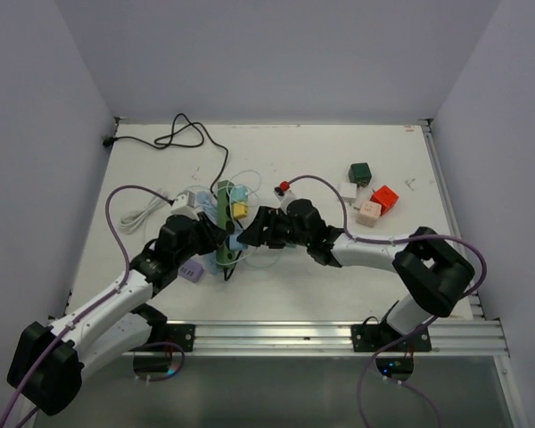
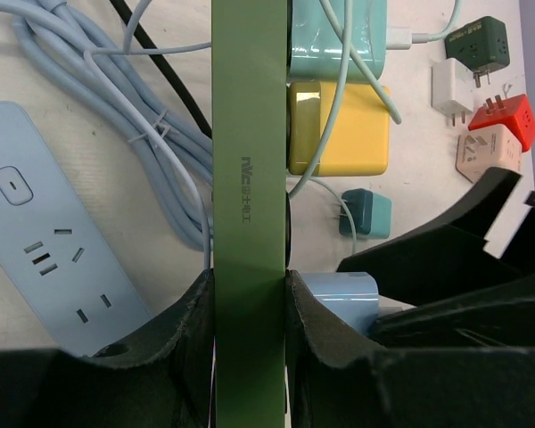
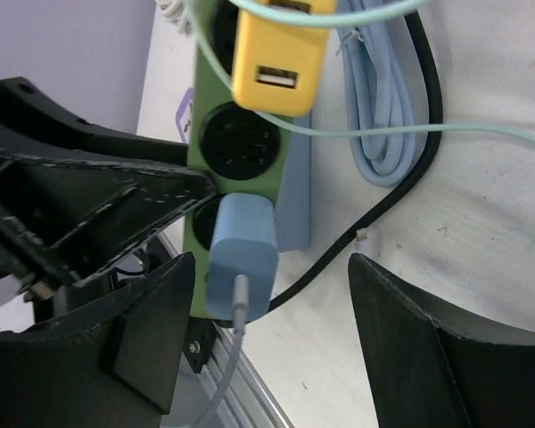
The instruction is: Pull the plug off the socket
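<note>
Socket (image 2: 248, 134) is held up over the middle of the table (image 1: 339, 285), between the 2 arms. It is turned on its edge, with the outlets facing the right arm.

Left hand (image 2: 248, 290) is clamping the socket close to its near end. I am seeing 1 finger (image 2: 192, 339) pressed on each long face.

Right hand (image 3: 269, 267) is spread but closing, gripping nothing, with its 2 fingers straddling the blue plug (image 3: 241, 254). 1 finger is hanging well apart from the plug. The other is sitting just beside it, and I cannot tell whether it is touching.

Blue plug is sitting in the socket's end outlet, on the side nearest the arm bases, with a pale cable running out of its back. 1 bare round outlet is showing between it and the yellow plug (image 3: 272, 62). A teal plug (image 2: 330, 40) is sitting just past the yellow one.

Blue strip (image 2: 45, 241) is lying flat on the far side of the socket from the plugs. Black cord (image 3: 423, 134) is curving over the table beside a bundle of pale blue cable. Loose adapters (image 1: 385, 197) are grouped at the table's far right, well apart from both hands.
</note>
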